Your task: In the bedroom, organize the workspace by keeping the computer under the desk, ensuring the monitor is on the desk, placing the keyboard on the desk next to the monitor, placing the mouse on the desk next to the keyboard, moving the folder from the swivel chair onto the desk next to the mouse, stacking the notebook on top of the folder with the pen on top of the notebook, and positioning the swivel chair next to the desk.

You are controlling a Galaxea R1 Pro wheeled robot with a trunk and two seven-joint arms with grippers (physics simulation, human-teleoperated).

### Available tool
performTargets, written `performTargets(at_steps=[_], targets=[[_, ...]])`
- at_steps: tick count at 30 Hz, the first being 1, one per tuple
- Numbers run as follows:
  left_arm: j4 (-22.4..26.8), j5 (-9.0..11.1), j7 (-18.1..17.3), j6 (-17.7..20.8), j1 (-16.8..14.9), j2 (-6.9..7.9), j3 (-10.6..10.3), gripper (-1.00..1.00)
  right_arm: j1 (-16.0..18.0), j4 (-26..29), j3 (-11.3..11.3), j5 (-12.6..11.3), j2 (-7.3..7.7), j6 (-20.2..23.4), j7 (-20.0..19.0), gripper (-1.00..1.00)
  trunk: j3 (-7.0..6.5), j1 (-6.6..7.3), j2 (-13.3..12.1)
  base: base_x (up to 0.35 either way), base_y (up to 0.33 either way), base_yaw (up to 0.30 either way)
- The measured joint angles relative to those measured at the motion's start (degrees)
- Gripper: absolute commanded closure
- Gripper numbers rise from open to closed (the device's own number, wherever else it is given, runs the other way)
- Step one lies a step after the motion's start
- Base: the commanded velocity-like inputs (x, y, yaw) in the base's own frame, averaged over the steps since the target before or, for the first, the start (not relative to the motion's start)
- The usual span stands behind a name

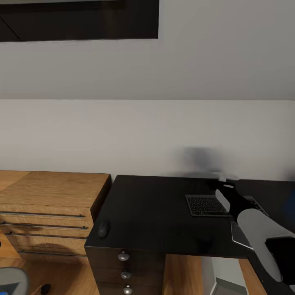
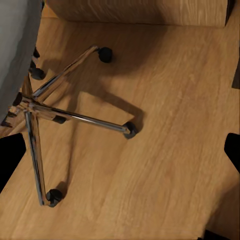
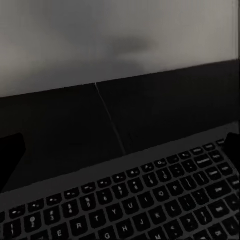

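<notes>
A dark keyboard (image 1: 205,205) lies flat on the black desk (image 1: 155,213), right of its middle. My right gripper (image 3: 120,150) hovers open just above the keyboard's (image 3: 150,205) far edge, facing the wall, with nothing between its black fingertips (image 3: 11,156). A small dark mouse (image 1: 103,228) rests near the desk's front left corner. The swivel chair's chrome star base (image 2: 47,107) with black casters stands on the wood floor under my left gripper (image 2: 120,155), which is open and empty. A grey part of the chair (image 1: 12,280) shows low on the left.
A wooden dresser (image 1: 49,196) with long bar handles stands against the desk's left side. The desk has a drawer column with round knobs (image 1: 123,257) under its left end. A pale grey box (image 1: 223,284) sits under the desk.
</notes>
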State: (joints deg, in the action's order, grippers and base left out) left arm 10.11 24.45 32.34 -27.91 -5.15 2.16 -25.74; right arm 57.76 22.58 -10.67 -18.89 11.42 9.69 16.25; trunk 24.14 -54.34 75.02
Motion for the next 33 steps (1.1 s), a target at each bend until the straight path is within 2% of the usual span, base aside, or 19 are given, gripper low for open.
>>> performTargets(at_steps=[1, 2, 5, 6, 7, 8, 9, 14, 33], targets=[[-2.45, 0.01, -0.73, -3.28, 0.00, 0.03, 0.11, -1.00, 0.73, -1.85, 0.02, -0.01, 0.48, -0.22, -1.33, -1.00, 0.00, 0.00, 0.00, 0.000, 0.000, 0.000], [-5.76, 0.26, -4.03, -9.01, 0.00, 0.12, 0.27, -1.00, 1.51, -4.16, 0.07, -0.03, 1.01, -0.31, -3.93, -1.00, 0.00, 0.00, 0.00, 0.000, 0.000, 0.000], [-7.07, 1.07, -6.93, -11.93, -0.02, 0.17, 0.20, -1.00, 1.80, -5.91, 0.08, 0.00, 1.19, -0.19, -5.20, -1.00, 0.00, 0.00, 0.00, 0.000, 0.000, 0.000], [-7.66, 3.16, -8.82, -13.42, -0.02, 0.19, 0.39, -1.00, 1.92, -8.24, 0.06, 0.03, 1.20, 0.07, -5.67, -1.00, 0.01, 0.00, 0.00, 0.000, 0.000, 0.000], [-7.81, 4.09, -9.31, -13.80, -0.02, 0.17, 0.39, -1.00, 1.96, -9.11, 0.00, 0.06, 1.18, 0.26, -5.73, -1.00, 0.00, 0.00, 0.00, 0.000, 0.000, 0.000], [-8.05, 6.56, -10.16, -14.82, -0.02, 0.15, 0.45, -1.00, 2.01, -10.78, -0.05, 0.06, 1.14, 1.57, -5.87, -1.00, 0.00, 0.00, 0.00, 0.000, 0.000, 0.000], [-8.24, 8.21, -10.65, -16.10, -0.02, 0.13, 0.44, -1.00, 2.04, -11.71, -0.02, 0.04, 1.13, 4.39, -6.11, -1.00, 0.00, 0.00, 0.00, 0.000, 0.000, 0.000], [-8.46, 9.72, -11.21, -17.92, -0.02, 0.12, 0.40, -1.00, 2.07, -12.50, 0.09, 0.05, 1.11, 10.26, -6.38, -1.00, 0.00, 0.01, 0.00, 0.058, 0.000, 0.000], [-8.41, 10.05, -11.35, -17.88, -0.02, -0.19, 0.39, -1.00, 2.08, -12.62, -0.30, 0.24, 1.07, 11.26, -6.42, -1.00, 0.00, 0.00, 0.00, 0.144, 0.000, 0.000]])
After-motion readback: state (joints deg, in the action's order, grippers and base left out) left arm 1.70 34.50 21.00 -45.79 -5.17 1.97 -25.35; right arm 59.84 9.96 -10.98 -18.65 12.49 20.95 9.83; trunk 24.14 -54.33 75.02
